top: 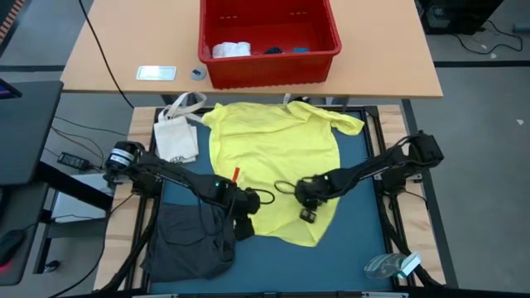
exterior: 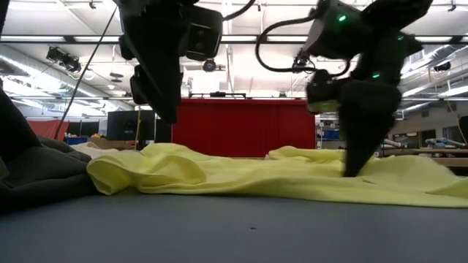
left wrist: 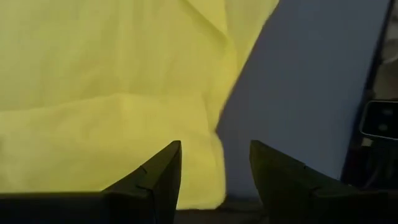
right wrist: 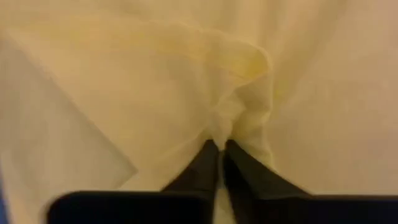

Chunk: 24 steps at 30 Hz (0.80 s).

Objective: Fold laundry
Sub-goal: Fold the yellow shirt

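The bright yellow T-shirt point(top: 273, 165) lies spread on the dark blue mat, with a rumpled fold at its near left edge point(exterior: 139, 172). My right gripper point(top: 308, 205) stands on the shirt's near right part, shut on the cloth point(right wrist: 221, 144). My left gripper point(top: 245, 220) hovers open above the shirt's near left edge point(left wrist: 214, 146), clear of it in the low view point(exterior: 167, 115). A dark grey garment point(top: 192, 240) lies crumpled at the mat's near left corner. A white cloth point(top: 230, 50) and small blue pieces point(top: 286, 50) lie in the red basket. My right gripper pinches a small puckered ridge of the yellow shirt point(right wrist: 239, 121) between its two fingertips, coming from above and pointing steeply down point(exterior: 351, 169). The cloth around the pinch gathers into wrinkles. The rest of the shirt lies on the mat.
A red plastic basket point(top: 217, 68) stands on the wooden table beyond the mat. A small white bag with straps point(top: 175, 134) lies at the mat's far left corner. A clear plastic item point(top: 392, 266) sits at the near right. Bare mat point(top: 364, 223) shows right of the shirt.
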### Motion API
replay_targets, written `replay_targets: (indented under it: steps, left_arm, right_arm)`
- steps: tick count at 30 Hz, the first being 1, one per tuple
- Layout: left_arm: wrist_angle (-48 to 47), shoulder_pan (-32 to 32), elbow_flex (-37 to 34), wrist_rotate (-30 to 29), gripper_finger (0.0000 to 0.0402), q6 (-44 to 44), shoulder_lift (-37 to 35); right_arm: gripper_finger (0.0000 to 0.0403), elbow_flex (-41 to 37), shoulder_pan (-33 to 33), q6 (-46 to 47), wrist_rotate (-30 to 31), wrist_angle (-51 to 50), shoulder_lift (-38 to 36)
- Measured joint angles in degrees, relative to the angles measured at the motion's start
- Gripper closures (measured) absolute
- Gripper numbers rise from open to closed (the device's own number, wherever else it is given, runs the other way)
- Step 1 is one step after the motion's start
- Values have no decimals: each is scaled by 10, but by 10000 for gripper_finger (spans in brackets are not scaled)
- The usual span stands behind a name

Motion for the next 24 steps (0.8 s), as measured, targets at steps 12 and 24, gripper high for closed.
replay_targets:
  steps: [12, 24]
  left_arm:
    - [62, -56, 0, -47, 209, -24, 10]
    - [110, -103, 0, -123, 209, -73, 26]
  right_arm:
    - [390, 5, 127, 199, -49, -325, -181]
    - [303, 18, 202, 482, -29, -239, -228]
